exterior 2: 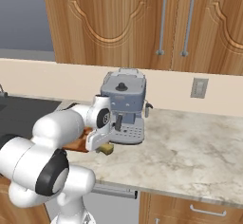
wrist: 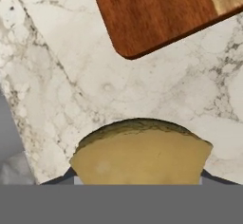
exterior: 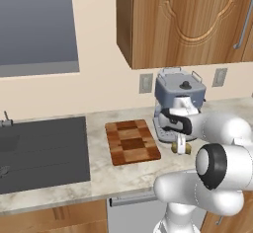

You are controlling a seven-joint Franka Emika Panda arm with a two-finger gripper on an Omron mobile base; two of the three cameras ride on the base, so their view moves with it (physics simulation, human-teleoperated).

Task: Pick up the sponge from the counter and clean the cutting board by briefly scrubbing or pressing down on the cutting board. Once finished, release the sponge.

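Cutting board (exterior: 132,141): I see it flat on the counter (exterior: 59,190), between the dark sink (exterior: 42,150) on its left and the coffee machine (exterior: 178,101) on its right. In the hand view 1 rounded corner (wrist: 156,16) shows, apart from the sponge.
Sponge (wrist: 140,154): tan-yellow, soft-looking, sides bowed in, just beside the board's right edge and in front of the coffee machine (exterior 2: 124,107). From the left base view I catch it as a small tan lump (exterior: 181,148) under the hand; from the right base view it sits at the counter (exterior 2: 190,156) surface (exterior 2: 105,148).
Gripper (exterior: 181,143): I judge it closed on the sponge, the 2 fingers pinching its sides. Whether it has left the counter I cannot tell.
Risk 1: the squashy block may slip or twist out if I lift fast.
Risk 2: the coffee machine stands close behind the wrist; a careless swing toward the board could knock it.
Risk 3: pressing too near the board's edge could shove the board toward the sink.
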